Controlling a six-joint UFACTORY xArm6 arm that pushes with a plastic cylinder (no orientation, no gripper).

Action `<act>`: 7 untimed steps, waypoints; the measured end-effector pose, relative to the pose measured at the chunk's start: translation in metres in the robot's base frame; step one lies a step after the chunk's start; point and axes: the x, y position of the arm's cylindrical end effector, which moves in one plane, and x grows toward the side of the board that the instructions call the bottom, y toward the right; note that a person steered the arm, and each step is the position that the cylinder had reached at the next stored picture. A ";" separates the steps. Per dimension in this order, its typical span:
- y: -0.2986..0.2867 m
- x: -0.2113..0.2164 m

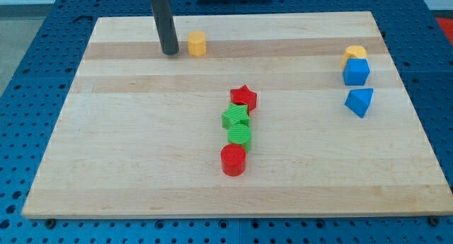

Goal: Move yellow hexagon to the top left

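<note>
Yellow hexagon [197, 44] sits near the view's top edge of the wooden table [141, 166], left of centre, with my tip [170, 53] just beside it on the view's left, apart from it or barely touching; I cannot tell which. No hand shows on this rig, only the rod, so there is nothing apart or together to report. The risk, as I judge it, is that the tip stands on the wrong side: pushing from here would drive the hexagon toward the view's right, away from the top left corner. Coming round it too tightly could clip it or nudge it toward the table's top edge. A second yellow block [355, 54], above the blue cube [356, 72] and blue triangular block [360, 101], could be mistaken for the target. The red star [243, 97], green star [236, 117], green cylinder [239, 136] and red cylinder [233, 160] lie close together.
</note>
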 end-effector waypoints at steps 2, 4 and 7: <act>0.089 0.018; 0.017 -0.044; 0.020 -0.012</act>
